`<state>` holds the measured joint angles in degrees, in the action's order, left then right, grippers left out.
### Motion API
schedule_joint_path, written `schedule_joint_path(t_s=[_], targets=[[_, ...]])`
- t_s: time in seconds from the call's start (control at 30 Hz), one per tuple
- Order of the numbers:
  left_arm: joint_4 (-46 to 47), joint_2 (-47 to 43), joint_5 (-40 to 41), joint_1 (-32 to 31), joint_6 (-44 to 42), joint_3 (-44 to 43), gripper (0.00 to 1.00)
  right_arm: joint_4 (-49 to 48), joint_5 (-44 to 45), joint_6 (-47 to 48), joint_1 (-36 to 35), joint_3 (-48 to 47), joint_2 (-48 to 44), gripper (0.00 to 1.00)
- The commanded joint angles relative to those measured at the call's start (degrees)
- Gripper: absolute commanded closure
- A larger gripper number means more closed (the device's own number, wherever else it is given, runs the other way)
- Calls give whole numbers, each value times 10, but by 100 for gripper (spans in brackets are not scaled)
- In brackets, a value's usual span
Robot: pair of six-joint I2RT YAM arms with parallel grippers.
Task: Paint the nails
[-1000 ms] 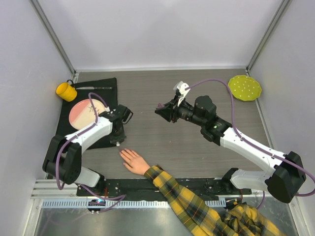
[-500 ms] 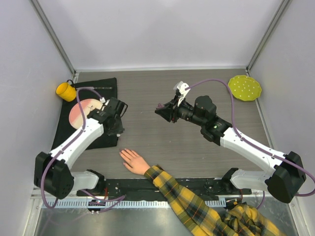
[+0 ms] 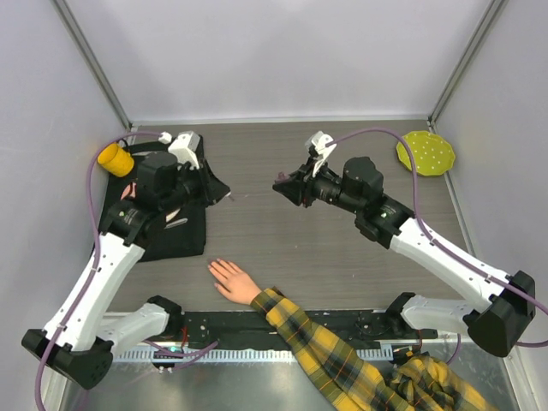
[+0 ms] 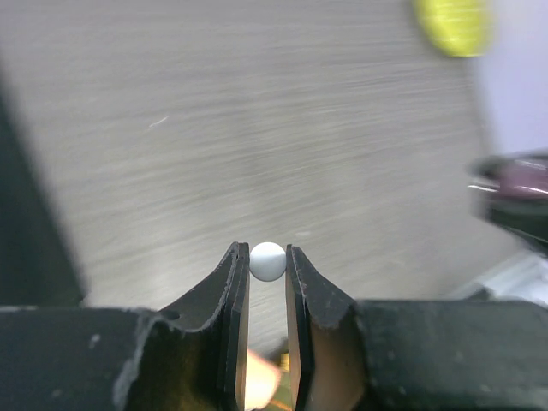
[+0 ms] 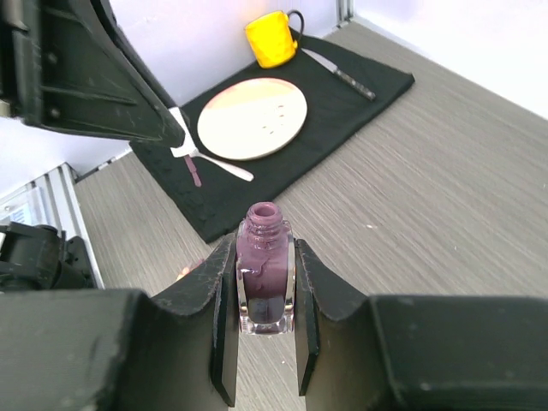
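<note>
— Purple polish ready?
— Above: the nails (image 3: pixel 214 267) lie at the table's (image 3: pixel 257 154) near edge. Left wrist: your left gripper (image 4: pixel 267 257) clamps the white brush cap (image 4: pixel 267 262). Right wrist: your right gripper (image 5: pixel 264 248) pinches the open bottle (image 5: pixel 264 278). You're loading the brush, I'd judge, so dip next.

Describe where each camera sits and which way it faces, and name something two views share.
Top: overhead behind the bases, looking down on the table, left arm, right arm and the hand.
Left wrist: faces right across the table to the green plate; left jaws pinch a white cap.
Right wrist: faces left toward mug and mat; right jaws clamp the open bottle.
Shared: the bottle also shows, blurred, in the left wrist view.
</note>
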<state>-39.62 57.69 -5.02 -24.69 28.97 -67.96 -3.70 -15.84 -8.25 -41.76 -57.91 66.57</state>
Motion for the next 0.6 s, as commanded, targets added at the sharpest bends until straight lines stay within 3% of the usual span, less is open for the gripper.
schedule_joint_path(t_s=[0.0,0.23,0.57], targets=[[111,12,-187,2,-14,-49,100,15,-36,12,2,-42,-21,99],[130,51,-247,1,-16,-112,100,20,-111,25,-1,-39,-15,99],[96,93,-285,2,-21,-166,100,11,-129,22,-5,-42,3,99]])
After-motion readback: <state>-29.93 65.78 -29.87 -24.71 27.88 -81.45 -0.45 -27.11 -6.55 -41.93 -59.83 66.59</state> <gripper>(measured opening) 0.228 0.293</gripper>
